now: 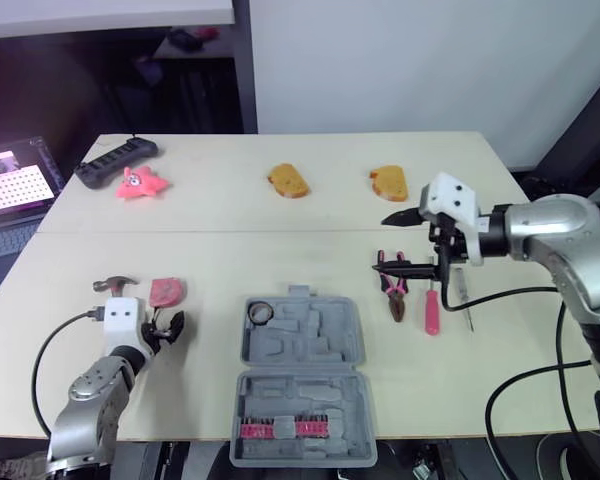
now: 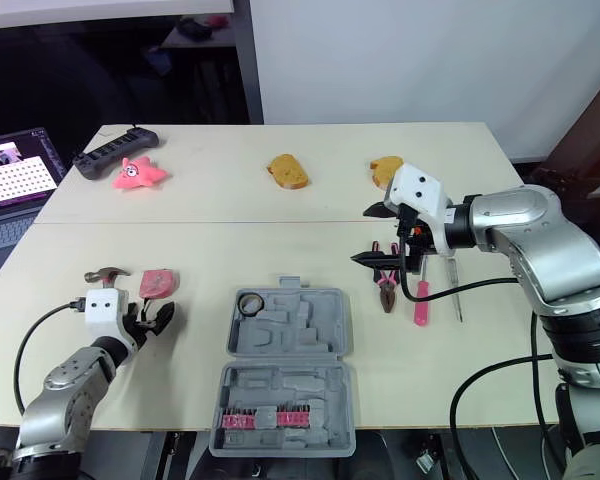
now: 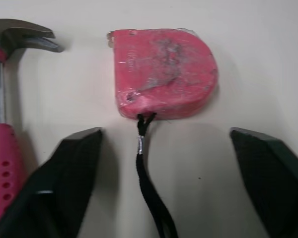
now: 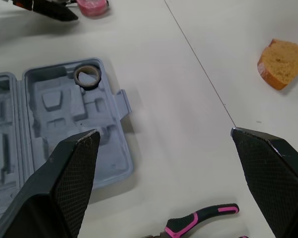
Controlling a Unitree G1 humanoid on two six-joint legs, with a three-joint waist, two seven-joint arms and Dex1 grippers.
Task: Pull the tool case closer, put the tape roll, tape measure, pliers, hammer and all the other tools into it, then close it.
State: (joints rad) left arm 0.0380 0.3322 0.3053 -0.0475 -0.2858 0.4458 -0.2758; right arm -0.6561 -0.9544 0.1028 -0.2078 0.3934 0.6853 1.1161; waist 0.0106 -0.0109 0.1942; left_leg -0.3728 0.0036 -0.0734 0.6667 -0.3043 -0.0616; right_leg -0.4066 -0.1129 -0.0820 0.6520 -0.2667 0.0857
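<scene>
The grey tool case lies open at the table's near edge, with the tape roll in a back-left recess and a row of pink bits in the near half. The pink tape measure lies left of the case, its black strap trailing toward me. The hammer lies just left of it. My left gripper stands open just short of the tape measure. My right gripper hangs open above the pliers. A pink screwdriver and a thin tool lie to their right.
Two bread pieces sit on the far half of the table. A pink star toy and a black power strip are at the far left. A laptop stands off the left edge.
</scene>
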